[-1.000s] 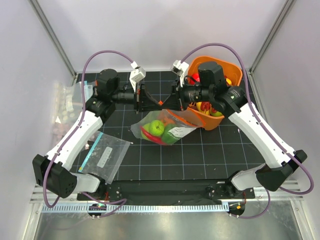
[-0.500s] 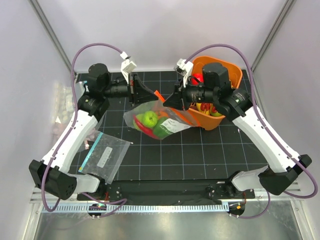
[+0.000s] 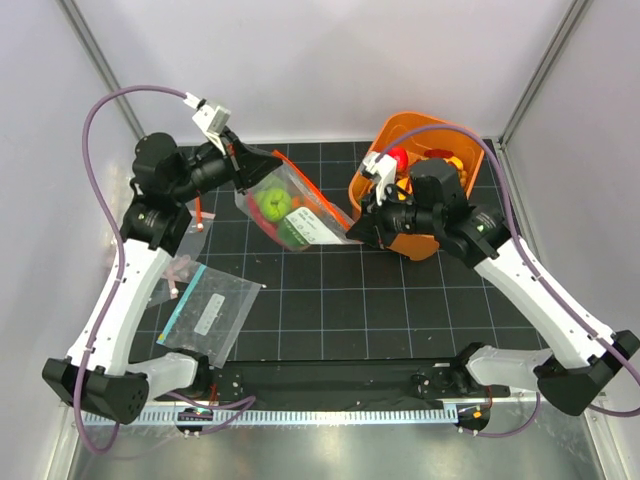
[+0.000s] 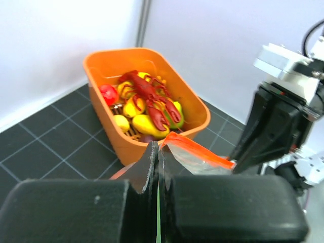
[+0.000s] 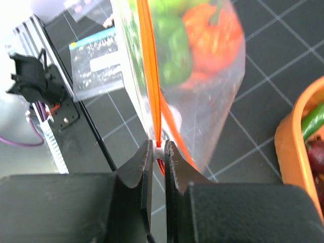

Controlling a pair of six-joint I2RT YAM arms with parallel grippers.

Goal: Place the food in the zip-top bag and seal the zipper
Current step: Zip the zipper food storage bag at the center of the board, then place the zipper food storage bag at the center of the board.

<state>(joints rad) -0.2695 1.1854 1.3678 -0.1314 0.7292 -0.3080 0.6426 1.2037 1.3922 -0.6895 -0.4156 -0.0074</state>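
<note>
The zip-top bag (image 3: 290, 212) hangs stretched between my two grippers and holds food: a green apple (image 3: 272, 203) and green and orange pieces (image 5: 174, 48). Its orange-red zipper (image 3: 312, 190) runs diagonally from upper left to lower right. My left gripper (image 3: 260, 160) is shut on the bag's upper left corner (image 4: 169, 147). My right gripper (image 3: 353, 231) is shut on the small white slider (image 5: 159, 151) at the zipper's lower right end. More food, including a red lobster (image 4: 147, 93), lies in the orange basket (image 3: 372, 180).
A second clear bag with a teal-blue edge (image 3: 208, 312) lies flat at the front left of the black mat. Crumpled clear plastic (image 3: 128, 205) sits by the left wall. The orange basket stands right behind my right gripper.
My left gripper has pulled the bag's corner up and to the left. The right gripper has slid down and to the right, and the zipper now stretches taut between them.
</note>
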